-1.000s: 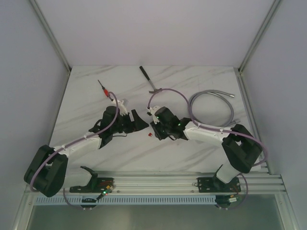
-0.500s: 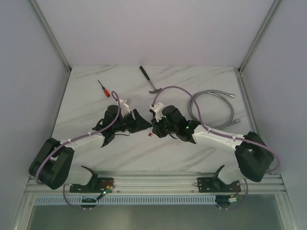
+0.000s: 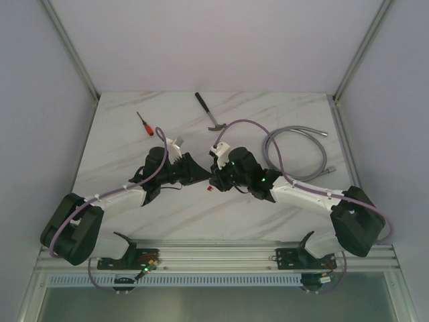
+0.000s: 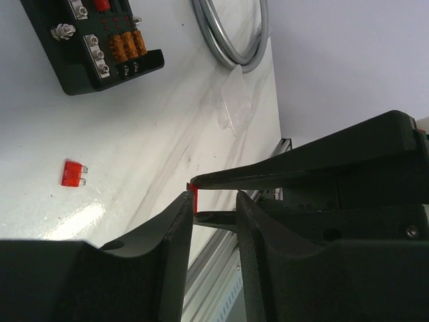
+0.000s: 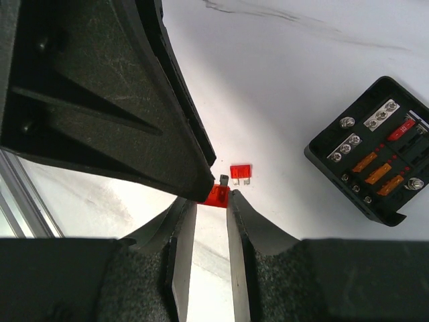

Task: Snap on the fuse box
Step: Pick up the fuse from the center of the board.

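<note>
The fuse box (image 5: 375, 161) is a black open box with orange and red fuses; it lies flat on the white table and also shows in the left wrist view (image 4: 100, 40). It is out of sight under the arms in the top view. My two grippers meet tip to tip at mid-table. The right gripper (image 5: 213, 198) (image 3: 214, 178) is shut on a small red fuse (image 5: 218, 196). The left gripper (image 4: 214, 198) (image 3: 201, 176) stands open around that fuse (image 4: 193, 198), one pad against its edge and a gap on the other side. A second red fuse (image 5: 240, 172) (image 4: 74, 173) (image 3: 210, 188) lies loose below.
A hammer (image 3: 209, 112) and a red-handled screwdriver (image 3: 145, 123) lie at the back of the table. A coiled grey hose (image 3: 298, 151) (image 4: 234, 40) sits to the right, with a clear plastic piece (image 4: 233, 107) beside it. The aluminium rail (image 3: 221, 255) runs along the near edge.
Both arms have shifted so the grippers meet over the loose fuse. The left gripper's jaws have narrowed markedly. The right gripper's hold on the red fuse is unchanged.
</note>
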{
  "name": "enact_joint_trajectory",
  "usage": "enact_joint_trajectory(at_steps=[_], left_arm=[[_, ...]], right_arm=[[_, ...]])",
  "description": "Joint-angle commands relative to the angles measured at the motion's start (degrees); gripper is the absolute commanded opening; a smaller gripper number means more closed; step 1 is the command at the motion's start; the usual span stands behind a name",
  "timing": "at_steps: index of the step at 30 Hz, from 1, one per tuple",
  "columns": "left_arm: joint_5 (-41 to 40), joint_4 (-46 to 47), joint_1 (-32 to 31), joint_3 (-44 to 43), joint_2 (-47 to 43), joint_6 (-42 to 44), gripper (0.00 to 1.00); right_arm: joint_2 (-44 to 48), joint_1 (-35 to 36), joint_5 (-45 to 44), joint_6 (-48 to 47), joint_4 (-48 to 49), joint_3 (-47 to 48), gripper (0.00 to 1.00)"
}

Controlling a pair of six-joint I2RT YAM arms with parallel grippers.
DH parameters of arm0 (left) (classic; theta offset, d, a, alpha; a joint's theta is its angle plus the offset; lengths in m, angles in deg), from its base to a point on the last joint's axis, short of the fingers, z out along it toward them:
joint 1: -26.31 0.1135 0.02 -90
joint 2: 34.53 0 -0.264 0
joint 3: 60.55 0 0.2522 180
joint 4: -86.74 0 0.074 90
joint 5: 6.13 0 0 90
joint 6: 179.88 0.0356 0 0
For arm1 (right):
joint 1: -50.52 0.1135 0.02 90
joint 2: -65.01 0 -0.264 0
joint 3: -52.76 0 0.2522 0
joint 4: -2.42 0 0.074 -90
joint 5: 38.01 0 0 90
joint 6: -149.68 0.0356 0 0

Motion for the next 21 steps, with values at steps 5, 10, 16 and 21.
enact_joint_trajectory(at_steps=[5, 10, 16, 21], left_arm=[[-3.43, -1.75, 0.08, 1.15, -0.69, -0.71, 0.4], [-2.91, -1.36, 0.06, 1.19, -0.51, -1.22, 0.38], [-1.07, 0.73, 0.08, 1.7, -0.32, -2.55, 0.35], [-0.64, 1.78, -0.08, 1.99, -0.4, -3.28, 0.32]], right_arm=[[2.17, -0.26, 0.72, 0.76, 3.29, -1.33, 0.23], [2.6, -0.26, 0.65, 1.05, 4.04, -1.69, 0.23], [2.69, -0.26, 0.99, 1.57, 4.77, -2.04, 0.23], [2.71, -0.28, 1.35, 2.2, 7.36, -2.31, 0.23]])
